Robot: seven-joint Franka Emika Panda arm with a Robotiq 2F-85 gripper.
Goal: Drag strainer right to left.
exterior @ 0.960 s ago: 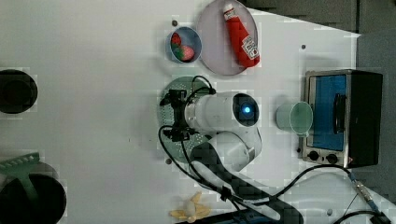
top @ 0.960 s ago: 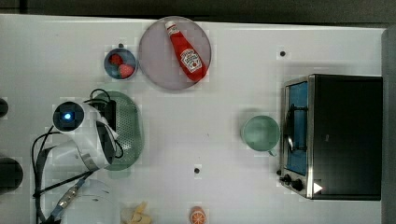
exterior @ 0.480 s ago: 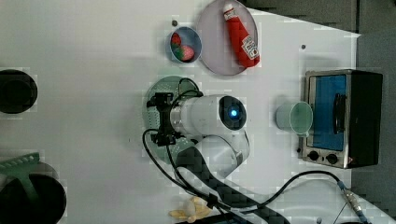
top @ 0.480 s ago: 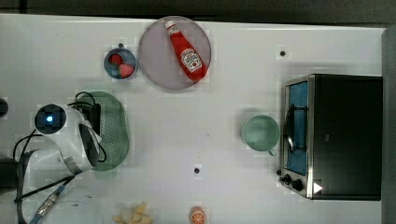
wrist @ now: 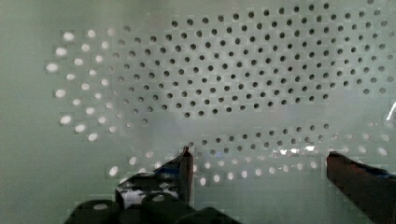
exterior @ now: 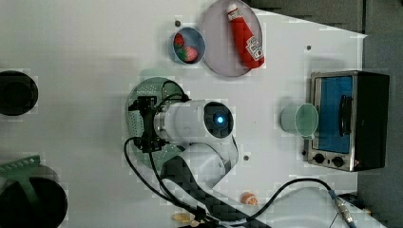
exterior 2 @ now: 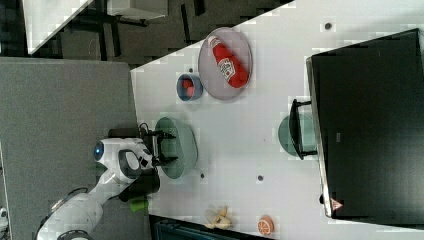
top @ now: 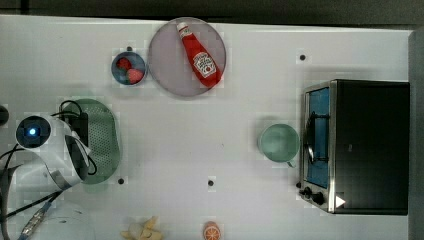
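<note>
White surface [top: 210,125] with a black oven [top: 357,145] at the top view's right. Far from the oven, by the other end: green strainer [top: 102,140], lying flat, partly under the robot arm [top: 47,145]. Pincer [wrist: 259,163] wide open, inside the strainer, holding nothing. Near the oven: small green cup [top: 278,142].

White table [top: 210,140] carries strainer [top: 104,135], plate [top: 170,65], strawberry bowl [top: 129,68], cup [top: 278,142], toaster oven [top: 357,145], banana [top: 142,230], orange [top: 212,231].
</note>
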